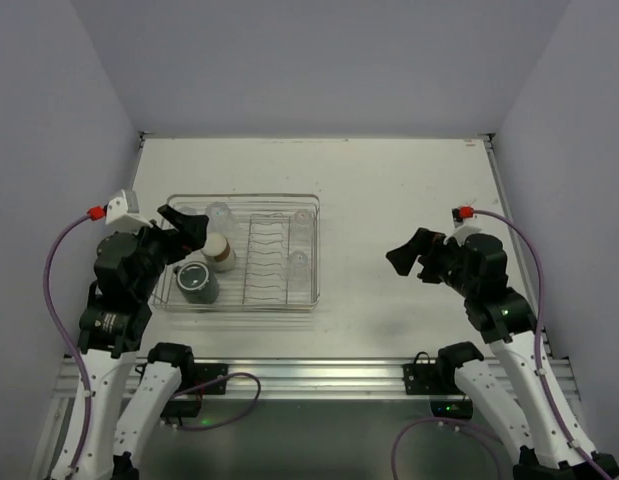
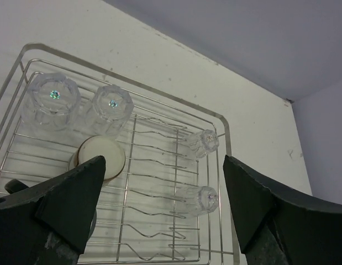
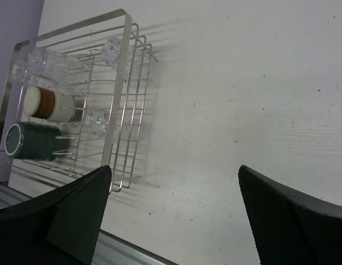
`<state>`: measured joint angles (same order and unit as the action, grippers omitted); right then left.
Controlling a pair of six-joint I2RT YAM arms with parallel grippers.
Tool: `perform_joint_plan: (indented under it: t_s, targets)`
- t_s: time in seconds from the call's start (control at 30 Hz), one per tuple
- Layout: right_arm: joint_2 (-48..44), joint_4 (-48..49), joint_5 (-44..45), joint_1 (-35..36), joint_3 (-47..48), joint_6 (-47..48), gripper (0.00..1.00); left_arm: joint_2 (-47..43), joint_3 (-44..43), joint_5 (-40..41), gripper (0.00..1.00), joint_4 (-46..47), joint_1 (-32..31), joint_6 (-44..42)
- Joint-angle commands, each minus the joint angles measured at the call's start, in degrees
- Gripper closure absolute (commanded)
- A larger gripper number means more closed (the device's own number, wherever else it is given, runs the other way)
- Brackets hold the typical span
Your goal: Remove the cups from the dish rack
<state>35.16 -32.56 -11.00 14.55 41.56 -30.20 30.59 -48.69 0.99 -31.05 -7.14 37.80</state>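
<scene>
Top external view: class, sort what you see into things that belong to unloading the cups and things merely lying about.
Belongs to the job:
dish rack
four clear cups
cream cup
dark mug

Just there:
table
purple cables
metal rail along the near edge

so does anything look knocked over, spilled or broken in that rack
Nothing stands out. The rack sits flat on the table, and the four clear glasses, the cream cup and the dark mug all stand inside it. None is tipped, and I see no spill or breakage.
</scene>
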Motion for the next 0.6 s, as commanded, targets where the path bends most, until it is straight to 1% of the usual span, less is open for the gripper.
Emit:
perform_joint_plan:
  t_s: [0.0, 0.07, 0.1, 0.13, 0.17, 0.2, 0.23, 0.3, 0.33, 0.4, 0.43, 0.57]
  targets:
    - [-1.3, 0.3, 1.5, -0.1, 1.9, 0.1, 0.01, 5.9, -4.3, -3.2, 0.10, -2.8, 0.4, -4.7]
    - [-0.9, -0.4, 2.6, -0.1, 2.6, 0.0, 0.01, 10.5, -6.4, -4.0, 0.14, -5.6, 0.4, -7.3]
    - [-0.1, -1.0, 2.6, -0.2, 3.3, 0.1, 0.01, 15.3, -7.5, -6.4, 0.18, -6.3, 0.1, -8.0]
    - [0.4, -1.5, 2.6, -0.2, 3.8, 0.3, 0.01, 17.3, -9.3, -7.2, 0.20, -6.6, -0.4, -8.7]
    - [1.0, -1.7, 2.7, -0.2, 4.1, 0.3, 0.01, 19.1, -10.2, -6.9, 0.21, -6.8, -3.5, -8.7]
    - [2.1, -2.2, 2.7, -0.2, 4.8, 0.1, 0.01, 22.1, -11.5, -2.3, 0.22, -7.3, -6.3, -8.4]
    - [2.6, -2.6, 3.0, -0.1, 5.0, -0.3, 0.01, 23.5, -14.7, 1.3, 0.22, -7.9, -13.1, -7.8]
    - [4.1, -3.2, 2.9, -0.2, 5.6, -0.7, 0.01, 28.8, -18.1, 7.5, 0.22, -11.0, -18.6, -7.1]
    - [4.5, -3.4, 2.8, -0.2, 5.7, -0.7, 0.01, 30.4, -20.3, 7.9, 0.23, -12.1, -21.7, -7.0]
    - [4.7, -3.9, 3.1, -0.2, 6.0, -1.0, 0.01, 33.7, -21.0, 7.5, 0.26, -12.4, -24.0, -6.9]
    - [4.3, -4.1, 3.5, -0.1, 6.0, -1.0, 0.01, 34.2, -20.7, 7.4, 0.27, -12.2, -26.0, -6.6]
    - [2.6, -4.0, 3.8, -0.2, 5.5, -1.3, 0.01, 36.3, -19.0, 7.7, 0.33, -11.7, -29.8, -6.1]
